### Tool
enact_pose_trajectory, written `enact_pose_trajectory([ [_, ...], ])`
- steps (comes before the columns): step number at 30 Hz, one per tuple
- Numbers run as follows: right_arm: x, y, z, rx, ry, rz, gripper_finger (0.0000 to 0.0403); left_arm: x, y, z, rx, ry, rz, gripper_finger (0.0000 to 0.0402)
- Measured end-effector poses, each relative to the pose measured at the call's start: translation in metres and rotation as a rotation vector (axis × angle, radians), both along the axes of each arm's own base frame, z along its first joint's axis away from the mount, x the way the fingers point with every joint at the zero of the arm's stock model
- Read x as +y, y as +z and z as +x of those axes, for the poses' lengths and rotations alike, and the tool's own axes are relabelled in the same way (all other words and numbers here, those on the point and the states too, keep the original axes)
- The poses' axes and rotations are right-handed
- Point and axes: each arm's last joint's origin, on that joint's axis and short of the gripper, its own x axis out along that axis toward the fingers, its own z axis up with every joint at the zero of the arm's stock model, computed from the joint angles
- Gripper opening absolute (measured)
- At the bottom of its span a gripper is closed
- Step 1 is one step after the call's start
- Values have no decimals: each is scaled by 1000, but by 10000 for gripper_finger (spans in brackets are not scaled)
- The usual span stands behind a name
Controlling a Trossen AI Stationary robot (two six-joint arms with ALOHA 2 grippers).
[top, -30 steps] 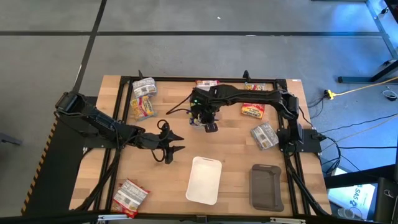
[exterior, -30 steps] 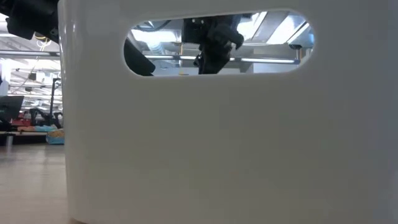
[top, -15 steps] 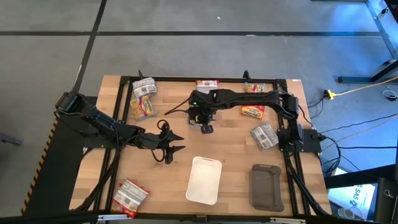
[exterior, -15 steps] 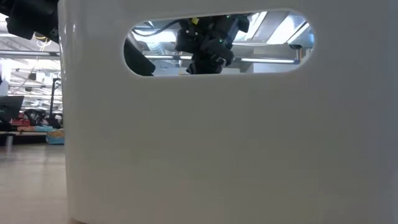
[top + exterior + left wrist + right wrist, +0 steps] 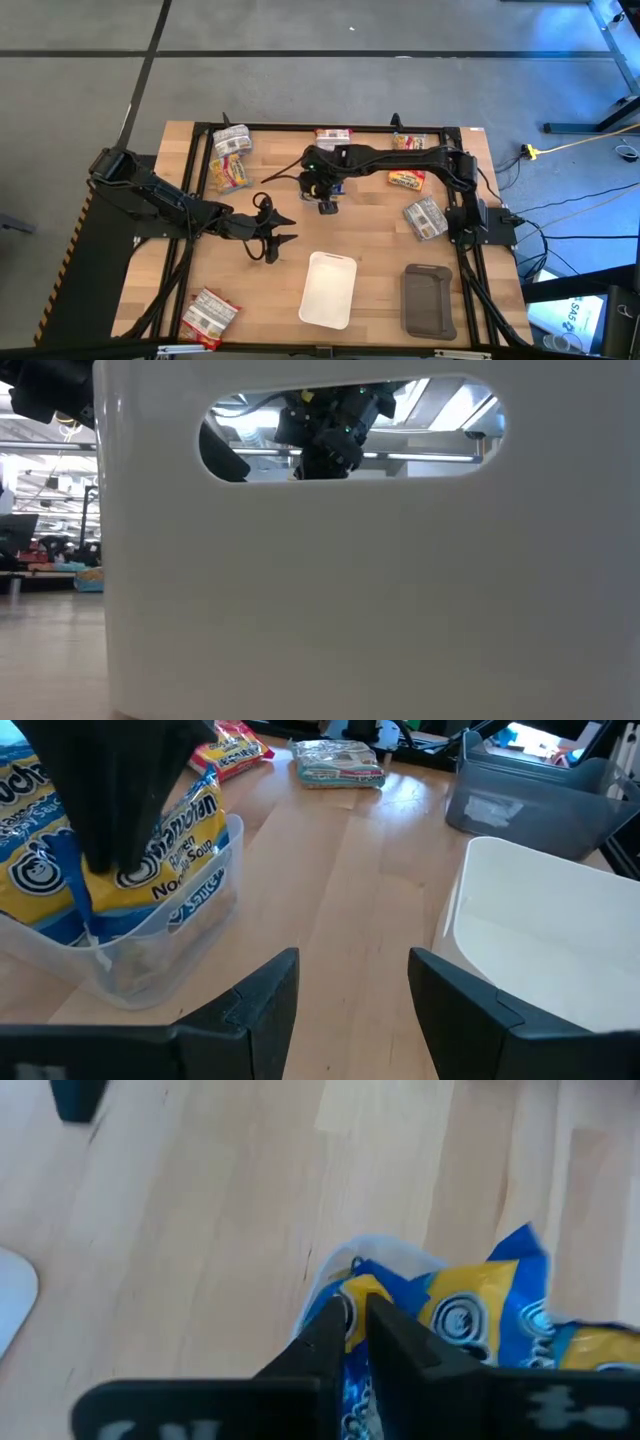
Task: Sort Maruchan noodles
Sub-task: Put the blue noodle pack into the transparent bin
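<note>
Trays sit nearest the front edge of the wooden table (image 5: pixel 380 235): the white tray (image 5: pixel 329 288) near the middle and the dark grey tray (image 5: pixel 429 298) to its right, apart from each other. In the front left corner lies one silver-grey packet with red and yellow print (image 5: pixel 208 315).

Further in, the left gripper (image 5: pixel 281 229) waits left of centre above bare wood, its fingers (image 5: pixel 264 1005) spread apart and holding nothing.

Beyond it, around the table's middle, the right gripper (image 5: pixel 327 201) has its fingers shut, holding nothing, above blue-yellow Maruchan packets in a clear tub (the left wrist view catches the same packets, with the dark fingers in front of them). The low view is almost wholly blocked by the white tray's wall; through its handle slot only the dark body of an arm shows.

To the right, another silver-grey packet (image 5: pixel 426 217) lies by the right arm's base, with a red-orange packet (image 5: pixel 406 178) just past it. On the far left lie a yellow packet (image 5: pixel 228 174) and a silver-grey one (image 5: pixel 232 141) behind it. Two more packets (image 5: pixel 333 134) rest along the far edge, one near the centre and one further right.
</note>
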Motion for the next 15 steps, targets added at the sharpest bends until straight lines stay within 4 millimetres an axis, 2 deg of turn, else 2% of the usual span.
enact_pose_trajectory([
  [4, 0, -3, 2, -9, 0, -2, 46, 0, 0, 0, 0, 3, 2, 184],
  [8, -1, 3, 0, 12, -15, -24, 101, 0, 0, 0, -1, 5, 2, 184],
  [9, 0, 12, -3, 30, -20, -30, 118, 0, 0, 0, -3, 5, 1, 184],
  [11, 1, 41, -14, 50, -35, -21, 152, 0, 1, 0, -9, 6, 0, 184],
  [13, 6, 74, -36, 79, -57, 10, 181, 0, 1, 0, -13, 10, 0, 184],
  [15, 10, 98, -60, 119, -94, 45, 204, 0, 2, 1, -20, 9, -3, 184],
])
